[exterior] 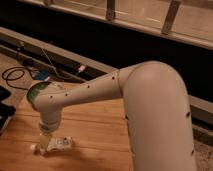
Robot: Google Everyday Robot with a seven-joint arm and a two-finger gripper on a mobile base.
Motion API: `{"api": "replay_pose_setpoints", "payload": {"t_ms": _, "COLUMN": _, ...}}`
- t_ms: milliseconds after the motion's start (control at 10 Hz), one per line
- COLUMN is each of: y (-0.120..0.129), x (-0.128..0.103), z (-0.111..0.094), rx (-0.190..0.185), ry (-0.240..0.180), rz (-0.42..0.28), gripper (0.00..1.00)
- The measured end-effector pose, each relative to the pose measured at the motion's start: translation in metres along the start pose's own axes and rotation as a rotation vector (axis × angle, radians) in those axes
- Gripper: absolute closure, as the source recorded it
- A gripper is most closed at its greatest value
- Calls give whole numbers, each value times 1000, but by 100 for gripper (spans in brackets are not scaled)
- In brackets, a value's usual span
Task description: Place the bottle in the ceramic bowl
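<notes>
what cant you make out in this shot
- ceramic bowl, camera view: only a green sliver shows; the arm covers the rest and its inside.
- bottle, camera view: partly behind the tool, which hangs low over it at the left of the table; contact between them is unclear.

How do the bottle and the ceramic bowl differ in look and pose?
The bottle is whitish; the ceramic bowl is green. The bottle lies on its side partly behind the gripper; the bowl is mostly hidden behind the arm. The bottle is at the gripper; the bowl sits farther back. Both rest on the wooden table.
</notes>
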Motion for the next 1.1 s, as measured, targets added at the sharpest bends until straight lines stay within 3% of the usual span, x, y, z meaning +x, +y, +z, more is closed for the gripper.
{"api": "replay_pose_setpoints", "payload": {"t_ms": 200, "y": -2, "x": 2, "z": 10, "rx": -28, "ry": -23, "rz": -5, "gripper": 35}}
{"api": "replay_pose_setpoints", "payload": {"t_ms": 400, "y": -11, "x": 8, "z": 29, "rx": -56, "ry": -76, "rz": 7, "gripper": 35}}
{"api": "replay_pose_setpoints", "payload": {"t_ms": 700, "y": -23, "x": 13, "z": 46, "rx": -62, "ry": -144, "rz": -1, "gripper": 35}}
{"api": "replay_pose_setpoints", "payload": {"t_ms": 1100, "y": -31, "x": 20, "z": 67, "rx": -91, "ry": -180, "rz": -3, "gripper": 35}}
